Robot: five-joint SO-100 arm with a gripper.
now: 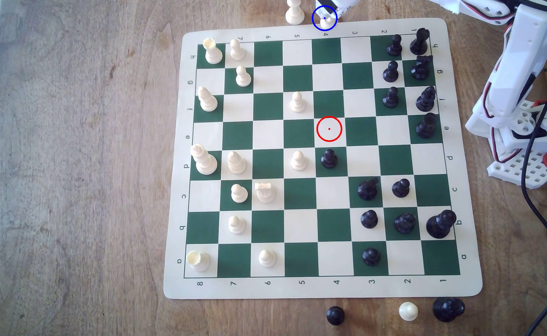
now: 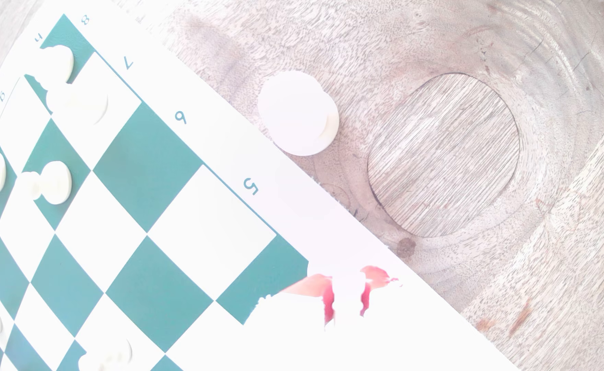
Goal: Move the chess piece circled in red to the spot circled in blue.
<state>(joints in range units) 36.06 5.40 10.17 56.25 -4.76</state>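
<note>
The chess piece circled in red, a cream knight (image 1: 327,22), stands inside the blue ring on the wood just beyond the board's far edge, by file 4. My gripper (image 1: 325,13) is directly over it and hides its top. In the washed-out wrist view the pale piece (image 2: 347,285) sits between two reddish fingers (image 2: 329,303), which hug its sides. The spot circled in blue (image 1: 317,24) holds the cream piece at the exterior view's top centre. The red ring (image 1: 329,129) encloses an empty cream square on e4.
A tall cream piece (image 1: 294,13) stands off the board just left of the blue ring and appears in the wrist view too (image 2: 298,112). The chess mat (image 1: 330,289) holds many cream and black pieces. My arm's base (image 1: 524,135) and a cable (image 1: 543,210) occupy the exterior view's right.
</note>
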